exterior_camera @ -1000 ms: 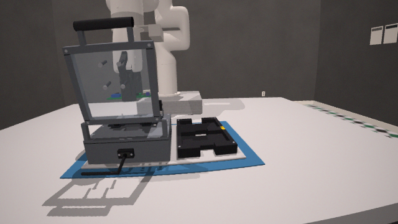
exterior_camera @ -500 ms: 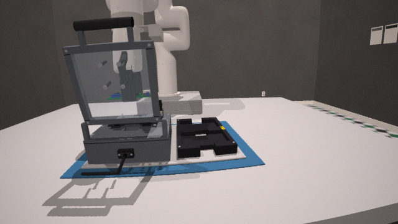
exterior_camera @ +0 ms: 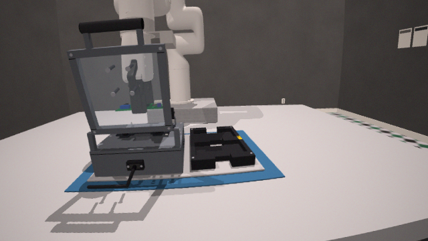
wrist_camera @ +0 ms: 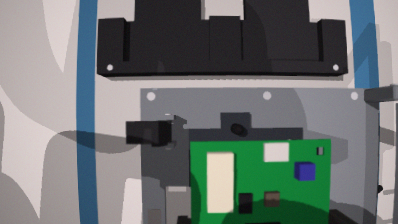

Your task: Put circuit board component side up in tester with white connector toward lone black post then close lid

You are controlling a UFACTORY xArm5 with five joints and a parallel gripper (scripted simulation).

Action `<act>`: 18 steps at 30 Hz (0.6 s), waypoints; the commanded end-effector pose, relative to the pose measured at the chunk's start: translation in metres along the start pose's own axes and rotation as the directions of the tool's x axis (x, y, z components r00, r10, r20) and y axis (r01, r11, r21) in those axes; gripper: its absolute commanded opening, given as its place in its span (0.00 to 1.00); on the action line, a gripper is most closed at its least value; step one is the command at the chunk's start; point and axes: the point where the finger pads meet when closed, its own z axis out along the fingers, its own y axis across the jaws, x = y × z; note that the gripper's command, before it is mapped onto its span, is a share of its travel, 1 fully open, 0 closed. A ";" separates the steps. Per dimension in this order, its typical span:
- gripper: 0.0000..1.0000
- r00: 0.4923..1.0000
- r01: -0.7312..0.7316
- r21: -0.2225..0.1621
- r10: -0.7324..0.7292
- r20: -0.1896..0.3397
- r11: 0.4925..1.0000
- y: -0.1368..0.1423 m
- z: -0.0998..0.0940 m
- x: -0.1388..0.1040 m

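- hovering over the tester (exterior_camera: 137,162), is it? which step are we on?

- placement. the tray (exterior_camera: 200,161) looks bare, and the circuit board (wrist_camera: 260,180) hangs over the tester bed, component side up. the claw (exterior_camera: 138,106) stands wide, clamped across the board's edges. it's seen through the glass of the raised lid (exterior_camera: 115,51).

- orientation?

- in the wrist view the long pale connector (wrist_camera: 220,181) sits on the board's left side, toward the black post (wrist_camera: 147,132) left of the bed. i judge that's the lone post, so the heading looks right. i can't make out the two pins under the board.

- next move?

- a straight descent with the board kept level, so the holes meet the pins. then release, back out from under the lid, and push the handle (exterior_camera: 110,25) down until it latches. the main risk is the board hanging up on a pin and sitting tilted.

- surroundings?

- pale grey tabletop (exterior_camera: 301,201), with tester and tray side by side on a blue mat (exterior_camera: 267,172). the arm's base block (exterior_camera: 207,110) is just behind them. a checked strip (exterior_camera: 384,130) runs along the far right edge. the walls are dark grey, with two pale panels (exterior_camera: 412,37) on the right wall and a small socket (exterior_camera: 283,100) low on the back wall.
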 end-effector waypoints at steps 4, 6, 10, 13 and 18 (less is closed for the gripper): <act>0.79 1.000 0.000 -0.004 0.000 0.001 1.000 0.001 0.011 0.000; 0.79 1.000 0.000 -0.004 0.000 0.001 1.000 0.001 0.015 0.000; 0.79 1.000 0.000 -0.004 0.000 0.001 1.000 0.001 0.019 0.000; 0.79 1.000 0.000 -0.004 0.000 0.001 1.000 0.002 0.024 -0.001; 0.79 1.000 0.000 -0.004 0.000 0.001 1.000 0.002 0.031 -0.001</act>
